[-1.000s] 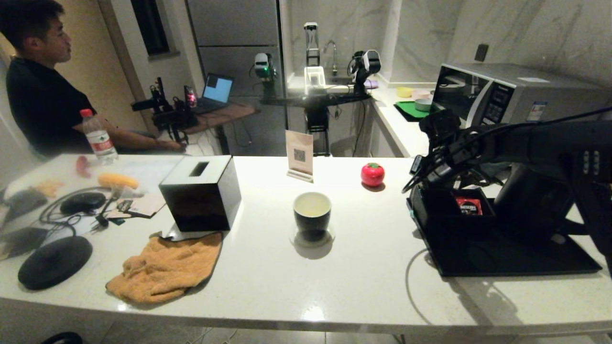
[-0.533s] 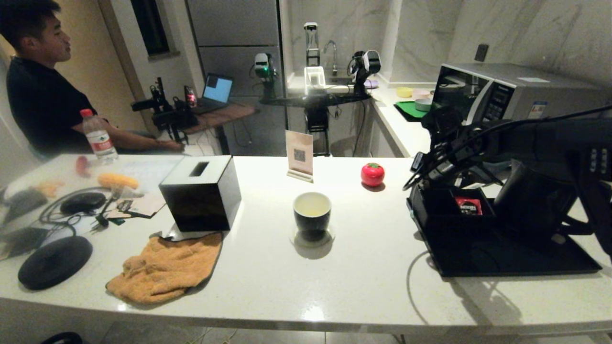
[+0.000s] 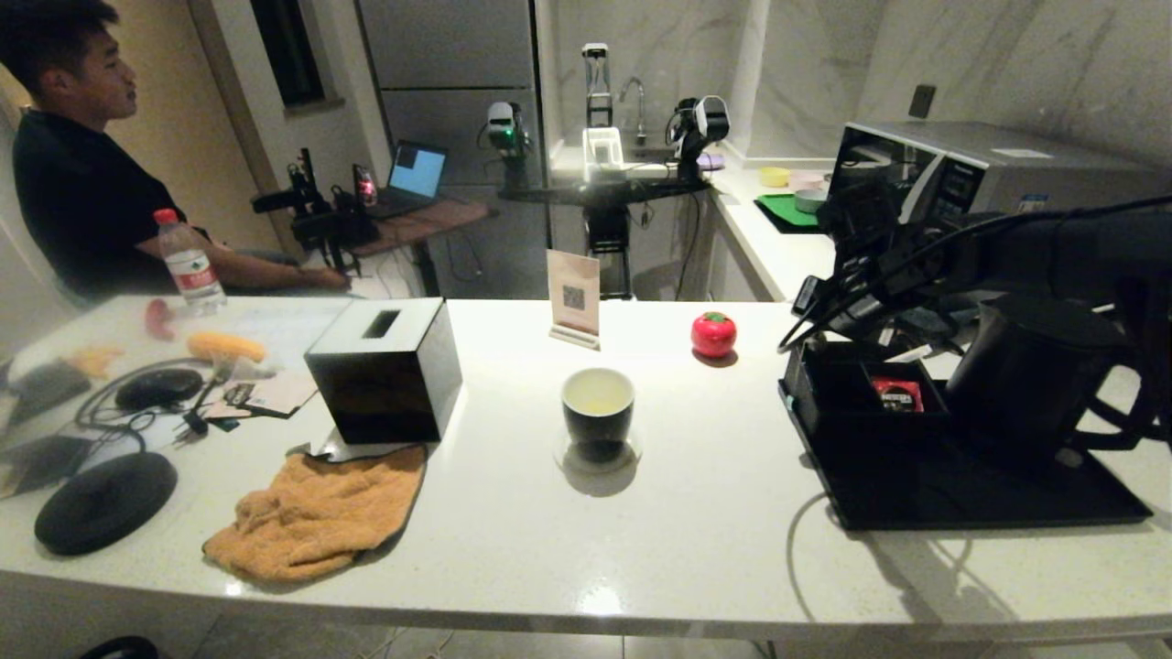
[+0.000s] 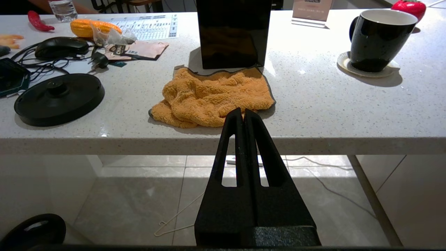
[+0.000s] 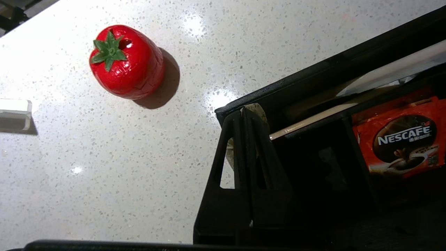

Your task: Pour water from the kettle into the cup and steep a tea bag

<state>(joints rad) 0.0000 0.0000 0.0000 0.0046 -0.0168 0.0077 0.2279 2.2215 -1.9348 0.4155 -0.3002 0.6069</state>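
Observation:
The black cup [image 3: 597, 403] stands on a small coaster mid-counter, white inside; in the left wrist view the cup [image 4: 378, 38] is far off to one side. The matte black kettle [image 3: 1030, 375] stands on the black tray [image 3: 961, 499] at the right. My right gripper [image 3: 806, 329] hovers over the far left corner of the tray's organizer box [image 3: 829, 407]. In the right wrist view the right gripper [image 5: 244, 111] is shut on the grey-green tea bag [image 5: 257, 108], which peeks out at the fingertips. My left gripper [image 4: 243, 111] is shut and empty, parked below the counter's front edge.
A red sachet [image 3: 897, 394] lies in the organizer. A red tomato-shaped object [image 3: 713, 333] sits left of the tray. Further left are a card sign [image 3: 574, 297], a black square box [image 3: 385, 371], an orange towel [image 3: 316, 513], the kettle base [image 3: 105, 502] and cables.
My right arm has risen and drawn slightly right and back from the organizer box, uncovering more of the kettle. The cup and left arm have not moved.

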